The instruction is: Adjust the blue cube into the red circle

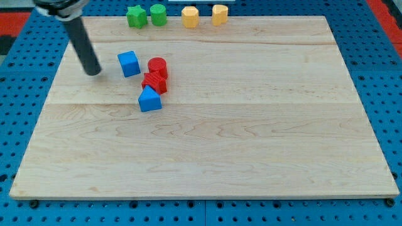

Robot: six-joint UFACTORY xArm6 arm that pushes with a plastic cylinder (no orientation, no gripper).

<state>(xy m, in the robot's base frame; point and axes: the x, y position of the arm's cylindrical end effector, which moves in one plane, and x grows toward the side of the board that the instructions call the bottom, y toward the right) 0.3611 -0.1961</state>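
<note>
The blue cube [129, 63] lies on the wooden board at the upper left. The red circle, a short red cylinder [157, 66], stands just to its right with a small gap between them. My tip [93, 71] is moving low over the board to the left of the blue cube, a short gap away, not touching it. A red star-like block [154, 82] sits right below the red cylinder, touching it. A second blue block [149, 100], wedge-like, sits below the red star block, touching it.
Along the board's top edge stand a green star-like block [136, 16], a green cylinder [158, 14], a yellow hexagonal block [190, 17] and a second yellow block [219, 13]. The wooden board [251, 125] lies on a blue perforated table.
</note>
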